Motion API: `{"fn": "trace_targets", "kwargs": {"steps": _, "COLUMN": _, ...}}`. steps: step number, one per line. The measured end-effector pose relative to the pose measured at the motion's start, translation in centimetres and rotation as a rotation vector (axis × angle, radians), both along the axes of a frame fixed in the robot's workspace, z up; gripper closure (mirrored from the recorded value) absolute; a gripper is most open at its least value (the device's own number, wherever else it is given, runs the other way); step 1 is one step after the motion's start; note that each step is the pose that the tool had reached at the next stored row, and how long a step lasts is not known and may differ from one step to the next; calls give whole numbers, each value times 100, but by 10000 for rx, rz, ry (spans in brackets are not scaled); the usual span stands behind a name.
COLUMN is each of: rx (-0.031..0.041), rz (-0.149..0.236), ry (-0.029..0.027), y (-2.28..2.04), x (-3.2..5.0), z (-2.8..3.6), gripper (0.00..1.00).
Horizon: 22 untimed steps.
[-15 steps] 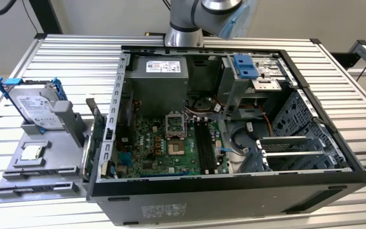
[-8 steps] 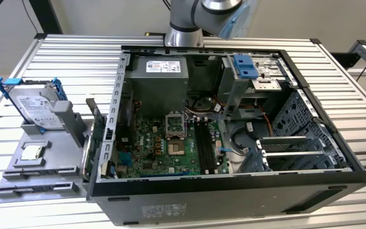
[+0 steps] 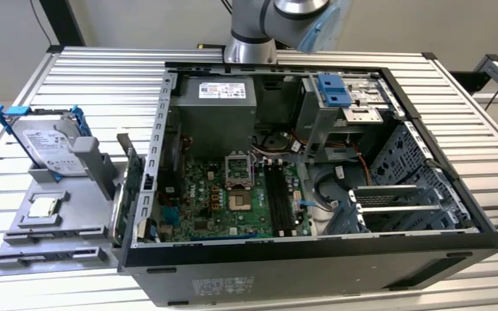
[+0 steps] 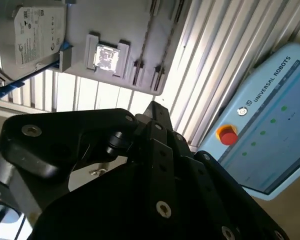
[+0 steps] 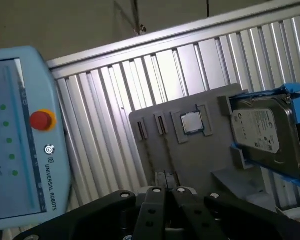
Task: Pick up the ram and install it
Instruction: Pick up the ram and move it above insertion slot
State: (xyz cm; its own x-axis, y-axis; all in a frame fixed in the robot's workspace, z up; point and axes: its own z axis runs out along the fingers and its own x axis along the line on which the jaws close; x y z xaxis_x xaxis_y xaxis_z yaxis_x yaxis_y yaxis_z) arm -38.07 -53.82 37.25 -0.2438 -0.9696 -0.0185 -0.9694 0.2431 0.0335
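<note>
In the exterior view two thin dark sticks, which look like the ram (image 3: 124,194), stand on edge in the long slots at the near side of the grey holder (image 3: 67,227), beside the open computer case (image 3: 318,259). The black memory slots (image 3: 277,191) on the motherboard lie bare. The arm (image 3: 253,32) rises behind the case at the far edge of the table. In both wrist views my gripper (image 5: 169,191) (image 4: 152,108) hangs well above the holder (image 5: 190,160), its two black fingers meeting at a point with nothing between them.
A silver hard drive in a blue frame (image 3: 50,146) (image 5: 265,132) and a small square processor chip (image 3: 41,206) (image 5: 192,122) (image 4: 106,57) sit on the holder. A pendant with a red button (image 5: 42,120) (image 4: 227,135) lies beside the ribbed metal table (image 3: 93,84).
</note>
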Motion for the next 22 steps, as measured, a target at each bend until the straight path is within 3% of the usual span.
{"fn": "trace_targets", "kwargs": {"steps": 11, "rx": 2, "rz": 2000, "ry": -181, "y": 0, "x": 0, "z": -28, "gripper": 100}}
{"fn": "trace_targets", "kwargs": {"steps": 19, "rx": 56, "rz": 3172, "ry": -222, "y": 0, "x": 0, "z": -43, "gripper": 100}}
{"fn": "trace_targets", "kwargs": {"steps": 22, "rx": 75, "rz": 3402, "ry": -228, "y": 0, "x": 0, "z": -46, "gripper": 100}}
